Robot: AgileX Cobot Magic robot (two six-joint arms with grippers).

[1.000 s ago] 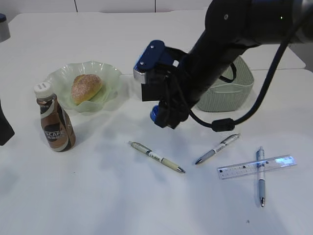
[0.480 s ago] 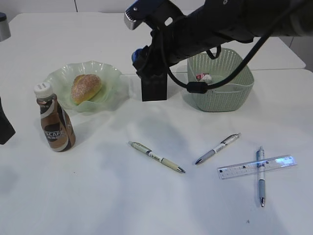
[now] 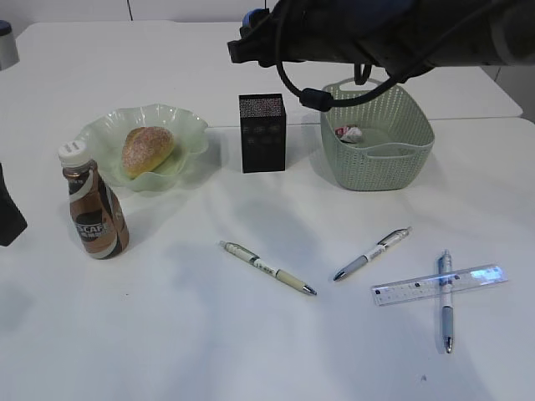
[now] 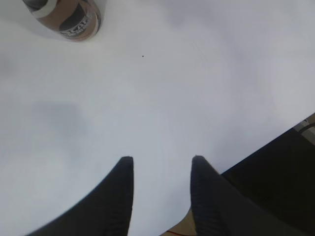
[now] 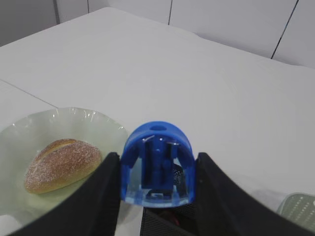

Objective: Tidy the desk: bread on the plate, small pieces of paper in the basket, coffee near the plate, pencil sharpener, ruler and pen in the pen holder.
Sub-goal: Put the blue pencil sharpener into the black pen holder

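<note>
My right gripper (image 5: 156, 158) is shut on the blue pencil sharpener (image 5: 157, 167) and holds it high over the black pen holder (image 3: 262, 132), whose mesh rim shows just under it in the right wrist view (image 5: 170, 223). In the exterior view the right gripper (image 3: 251, 21) is at the top edge. The bread (image 3: 148, 150) lies on the green plate (image 3: 191, 125). The coffee bottle (image 3: 94, 213) stands in front of the plate. A crumpled paper (image 3: 349, 132) lies in the basket (image 3: 376, 159). My left gripper (image 4: 162, 160) is open and empty over bare table near the bottle (image 4: 64, 17).
Three pens lie on the table: one in the middle (image 3: 267, 268), one to its right (image 3: 372, 252), and one (image 3: 445, 299) lying across the clear ruler (image 3: 418, 288). The table's front edge shows in the left wrist view (image 4: 275, 147).
My right arm has risen and swung back with the sharpener, from low in front of the pen holder to high above it. The pen holder now shows fully.
</note>
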